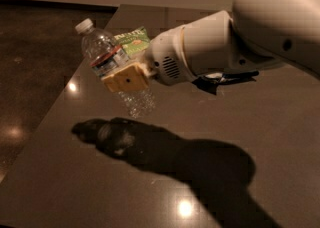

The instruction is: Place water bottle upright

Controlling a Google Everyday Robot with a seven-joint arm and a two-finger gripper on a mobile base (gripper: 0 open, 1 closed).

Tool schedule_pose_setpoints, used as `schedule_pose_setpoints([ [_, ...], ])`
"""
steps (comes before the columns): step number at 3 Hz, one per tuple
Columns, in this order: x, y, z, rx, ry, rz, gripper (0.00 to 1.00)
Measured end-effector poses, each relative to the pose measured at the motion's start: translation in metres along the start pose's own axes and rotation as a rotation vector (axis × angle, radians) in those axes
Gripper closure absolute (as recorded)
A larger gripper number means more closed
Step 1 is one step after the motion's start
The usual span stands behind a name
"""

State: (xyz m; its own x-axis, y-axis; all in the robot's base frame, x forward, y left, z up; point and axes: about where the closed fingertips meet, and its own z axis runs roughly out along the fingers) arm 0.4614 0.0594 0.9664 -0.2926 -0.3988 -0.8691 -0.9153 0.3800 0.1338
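Note:
The water bottle (pixel 102 52) is clear and ribbed, with a white cap and a red-striped label band. It hangs tilted in the air above the table, cap up and to the left, base down and to the right. My gripper (pixel 126 78) is shut on the bottle's middle, its tan finger pad across the bottle's front. The white arm reaches in from the upper right. The bottle's shadow lies on the table below it.
A green snack bag (pixel 132 42) lies behind the bottle near the table's far left edge. A dark blue snack bag (pixel 220 79) is mostly hidden under my arm. The dark table (pixel 100 182) ends at a left edge, with floor beyond.

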Motion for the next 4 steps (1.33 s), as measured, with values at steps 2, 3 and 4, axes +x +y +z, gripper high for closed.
schedule_pose_setpoints([
  [2,0.014,-0.013,-0.027,0.032,-0.213,-0.136,1.00],
  [3,0.028,-0.018,-0.036,0.042,-0.271,-0.212,1.00],
  [4,0.046,-0.024,-0.044,0.042,-0.333,-0.220,1.00],
])
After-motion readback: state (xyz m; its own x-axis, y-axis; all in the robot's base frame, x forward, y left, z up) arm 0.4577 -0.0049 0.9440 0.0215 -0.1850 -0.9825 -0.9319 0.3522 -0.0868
